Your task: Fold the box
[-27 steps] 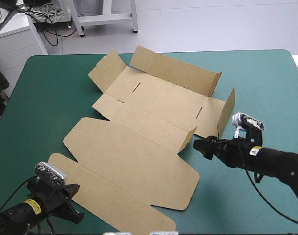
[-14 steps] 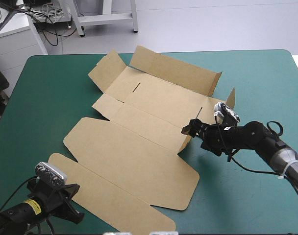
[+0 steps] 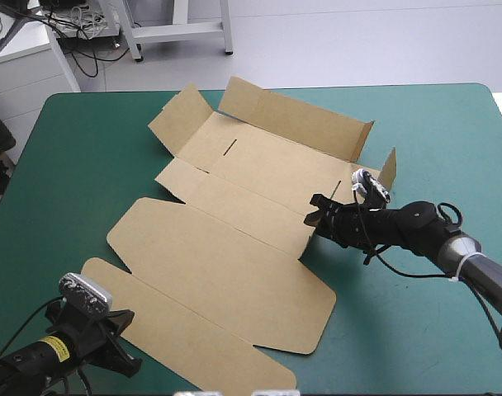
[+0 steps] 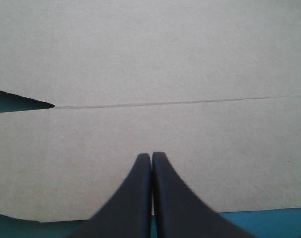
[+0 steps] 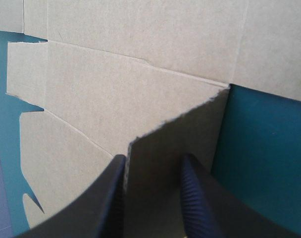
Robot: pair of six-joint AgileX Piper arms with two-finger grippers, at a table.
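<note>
The brown box lies spread on the teal-green cover, its far wall and right wall raised and its lid flat toward the near left. My right gripper has reached the small upright flap at the tray's near right corner. In the right wrist view that flap stands between the black fingers, which are still apart; the gripper is open around it. My left gripper rests shut at the lid's near left end, its tips over the board near a crease.
Bare teal-green cover lies to the right of the box and along the far left side. The left end flap of the box is tilted up.
My right gripper has moved left, from beside the box onto the upright corner flap, and its fingers have drawn closer together around it. The left arm has not moved.
</note>
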